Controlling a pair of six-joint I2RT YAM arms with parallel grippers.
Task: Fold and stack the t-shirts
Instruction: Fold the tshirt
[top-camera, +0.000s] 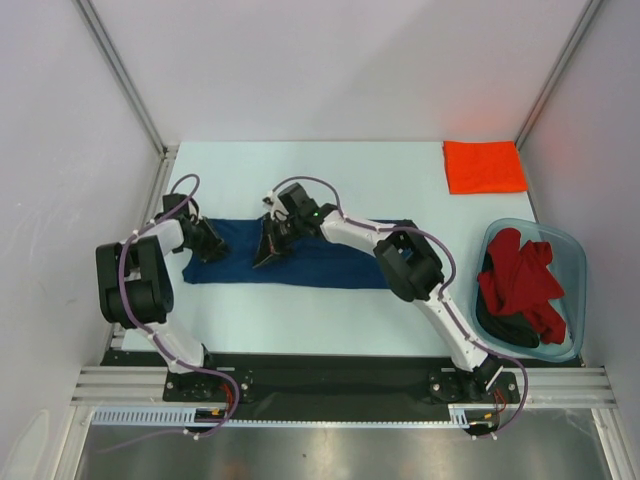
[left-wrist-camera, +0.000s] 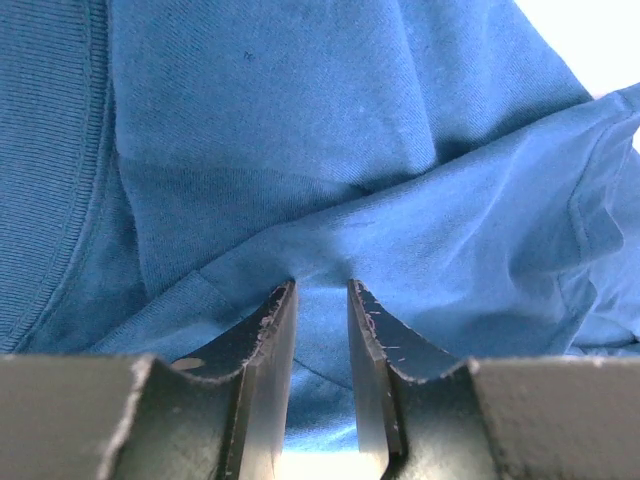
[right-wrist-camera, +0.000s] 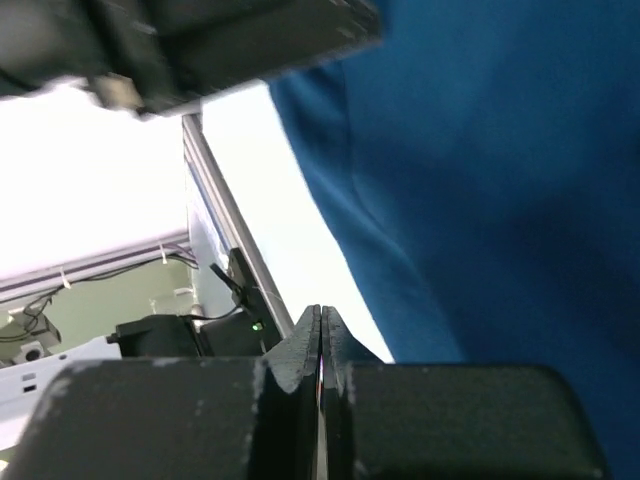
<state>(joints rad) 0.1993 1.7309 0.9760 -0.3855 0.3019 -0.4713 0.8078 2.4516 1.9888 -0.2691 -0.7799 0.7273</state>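
A navy blue t-shirt (top-camera: 335, 263) lies folded into a long strip across the middle of the table. My left gripper (top-camera: 208, 244) is at the strip's left end. In the left wrist view its jaws (left-wrist-camera: 320, 286) stand narrow with a ridge of the navy cloth (left-wrist-camera: 350, 130) bunched between them. My right gripper (top-camera: 270, 254) is moving above the strip a little right of that. Its fingers (right-wrist-camera: 321, 312) are pressed together with nothing between them, and the navy cloth (right-wrist-camera: 500, 180) lies just to their right. A folded bright orange t-shirt (top-camera: 484, 166) lies at the back right.
A clear bluish tub (top-camera: 570, 250) at the right edge holds a crumpled red shirt (top-camera: 520, 280) over a dark one (top-camera: 505, 328). The enclosure's walls and metal posts (top-camera: 125, 80) ring the table. The arm bases sit on the rail (top-camera: 330, 385) at the near edge.
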